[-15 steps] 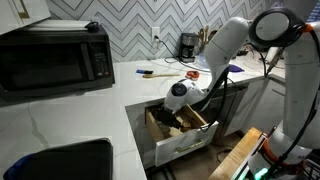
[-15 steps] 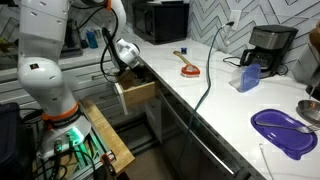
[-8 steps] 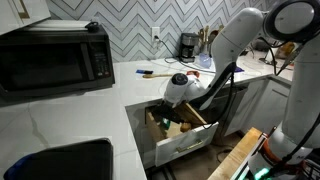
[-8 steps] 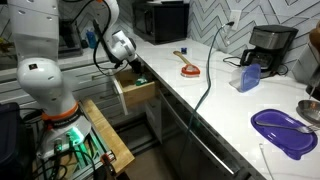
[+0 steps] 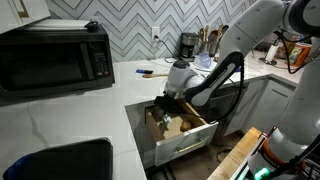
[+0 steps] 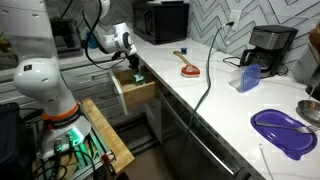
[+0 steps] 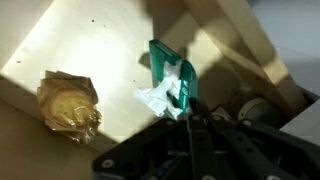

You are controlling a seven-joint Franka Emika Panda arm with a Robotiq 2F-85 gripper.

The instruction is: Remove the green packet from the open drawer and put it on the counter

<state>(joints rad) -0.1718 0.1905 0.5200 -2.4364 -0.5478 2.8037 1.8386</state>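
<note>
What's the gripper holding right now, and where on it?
The green packet. The gripper pinches it at the end nearest the wrist camera, and the rest sticks out over the wooden floor of the drawer.

A microwave point(image 6: 160, 20), a coffee maker point(image 6: 268, 45) — and a purple plate point(image 6: 285, 132).

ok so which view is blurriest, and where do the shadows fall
Wrist view is softest: the gripper is a dark out-of-focus mass at the bottom, the green packet has fuzzy edges, and a hard shadow crosses the drawer floor at upper right. Both exterior views are sharper and evenly lit.
</note>
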